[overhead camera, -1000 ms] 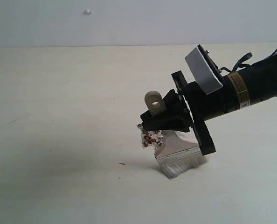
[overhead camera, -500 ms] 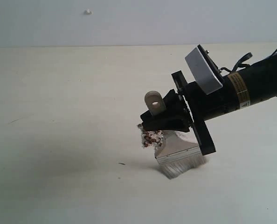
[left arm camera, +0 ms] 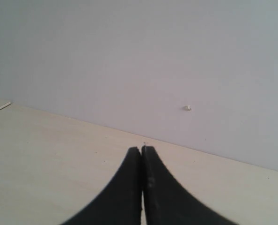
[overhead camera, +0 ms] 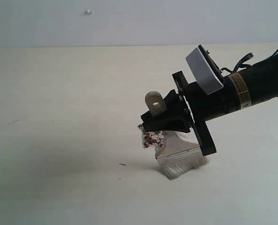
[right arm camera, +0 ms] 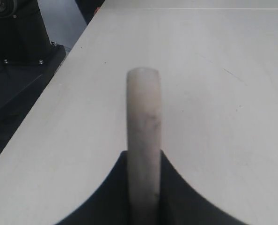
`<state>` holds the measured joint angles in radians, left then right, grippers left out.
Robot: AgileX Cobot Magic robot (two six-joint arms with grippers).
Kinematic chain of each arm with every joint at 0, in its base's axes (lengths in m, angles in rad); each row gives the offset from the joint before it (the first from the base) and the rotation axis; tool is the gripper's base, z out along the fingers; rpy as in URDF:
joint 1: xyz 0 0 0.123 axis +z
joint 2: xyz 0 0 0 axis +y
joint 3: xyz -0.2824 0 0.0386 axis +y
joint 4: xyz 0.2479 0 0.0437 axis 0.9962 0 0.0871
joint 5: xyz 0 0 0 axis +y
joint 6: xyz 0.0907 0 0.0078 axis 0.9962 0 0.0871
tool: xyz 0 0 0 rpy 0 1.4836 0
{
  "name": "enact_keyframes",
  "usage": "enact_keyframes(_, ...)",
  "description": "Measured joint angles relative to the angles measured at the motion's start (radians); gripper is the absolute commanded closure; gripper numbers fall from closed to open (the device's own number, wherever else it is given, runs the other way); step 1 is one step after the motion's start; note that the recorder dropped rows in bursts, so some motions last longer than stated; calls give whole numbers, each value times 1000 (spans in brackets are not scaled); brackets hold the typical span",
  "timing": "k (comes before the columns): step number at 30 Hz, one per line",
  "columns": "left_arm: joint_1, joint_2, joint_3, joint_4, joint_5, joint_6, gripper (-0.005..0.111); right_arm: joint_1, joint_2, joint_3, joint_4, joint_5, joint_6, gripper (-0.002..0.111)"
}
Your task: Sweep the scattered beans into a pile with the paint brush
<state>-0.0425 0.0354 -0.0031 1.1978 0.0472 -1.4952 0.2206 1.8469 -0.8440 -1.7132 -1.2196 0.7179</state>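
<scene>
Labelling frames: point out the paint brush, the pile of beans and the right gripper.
paint brush (overhead camera: 179,149), exterior view, silver ferrule
pile of beans (overhead camera: 151,138), exterior view, heap's middle
right gripper (overhead camera: 154,123), exterior view, between fingertips

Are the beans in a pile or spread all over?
In a pile: the beans sit bunched together right beside the brush.

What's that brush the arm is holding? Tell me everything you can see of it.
The paint brush is wide and flat: a pale cream handle with a hole at its end, a silver metal ferrule and whitish bristles. The right gripper is shut on the handle. The brush stands tilted, handle end up, its bristles pressed on the pale table and slightly splayed. A small heap of beans lies close beside the ferrule; whether they touch is unclear.
</scene>
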Motion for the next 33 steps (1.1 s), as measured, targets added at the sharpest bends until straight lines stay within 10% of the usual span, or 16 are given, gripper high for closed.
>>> enact_keyframes(33,0,0,0,0,0,0,107,0,0,0,173,4,-68,108)
